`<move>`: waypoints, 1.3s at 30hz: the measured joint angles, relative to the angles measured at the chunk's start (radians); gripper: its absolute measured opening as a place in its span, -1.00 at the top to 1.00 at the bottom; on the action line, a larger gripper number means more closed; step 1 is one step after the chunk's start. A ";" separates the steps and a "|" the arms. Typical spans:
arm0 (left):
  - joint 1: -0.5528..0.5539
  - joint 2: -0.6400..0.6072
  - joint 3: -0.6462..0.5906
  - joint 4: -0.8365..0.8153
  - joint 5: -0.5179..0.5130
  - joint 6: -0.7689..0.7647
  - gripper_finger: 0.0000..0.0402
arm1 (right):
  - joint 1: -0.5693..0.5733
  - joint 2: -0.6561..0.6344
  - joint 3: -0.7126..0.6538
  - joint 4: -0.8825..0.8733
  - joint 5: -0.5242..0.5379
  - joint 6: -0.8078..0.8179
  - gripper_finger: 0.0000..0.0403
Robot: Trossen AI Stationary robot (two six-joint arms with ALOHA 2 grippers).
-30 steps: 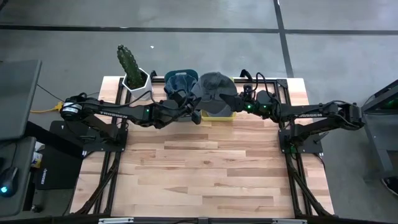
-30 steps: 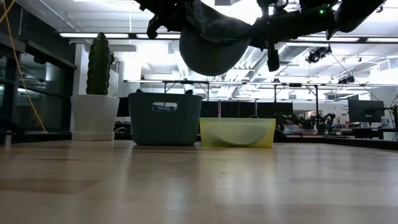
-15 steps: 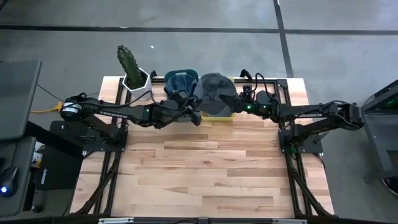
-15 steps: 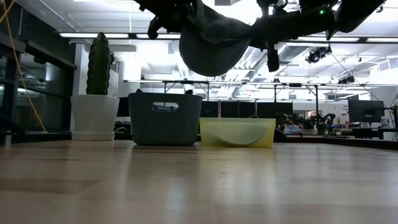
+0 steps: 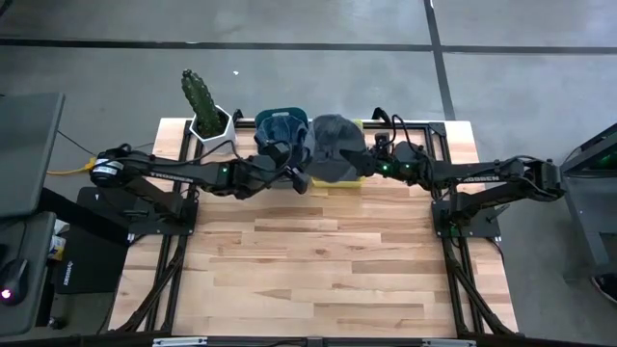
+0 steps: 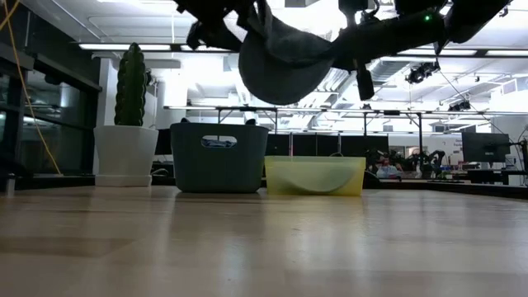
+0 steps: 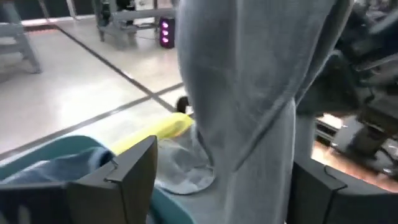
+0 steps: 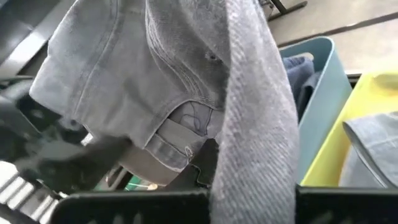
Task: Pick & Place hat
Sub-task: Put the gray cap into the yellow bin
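A grey denim hat (image 5: 333,146) hangs in the air over the yellow bin (image 6: 315,175) at the table's far edge. It also shows in the low view (image 6: 280,62). My right gripper (image 5: 360,159) reaches in from the table's right and is shut on the hat (image 8: 124,74). My left gripper (image 5: 301,176) stands at the hat's left side, open. In the left wrist view its two fingers stand on either side of a hanging fold of the hat (image 7: 249,81). My right gripper pinches a narrow grey band of the hat's cloth (image 8: 252,155) between its two fingers, coming roughly level from the table's right. The hat is lifted clear, its crown sagging below the fingers above the bins.
A blue-grey bin (image 6: 219,157) with dark blue cloth (image 5: 281,128) in it stands left of the yellow bin. Pale grey cloth (image 8: 373,143) lies in the yellow bin. A potted cactus (image 5: 200,96) stands at the far left. The near wooden tabletop (image 5: 318,260) is bare.
My left gripper has opened and let go of the hat, drawing slightly toward the table's left. The hat stays in the air, held by my right gripper alone, and has sagged a little.
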 joint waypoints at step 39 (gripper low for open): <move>0.000 -0.272 -0.009 -0.551 0.089 -0.260 -0.35 | -0.379 -0.060 0.153 -0.526 -0.567 -0.132 0.97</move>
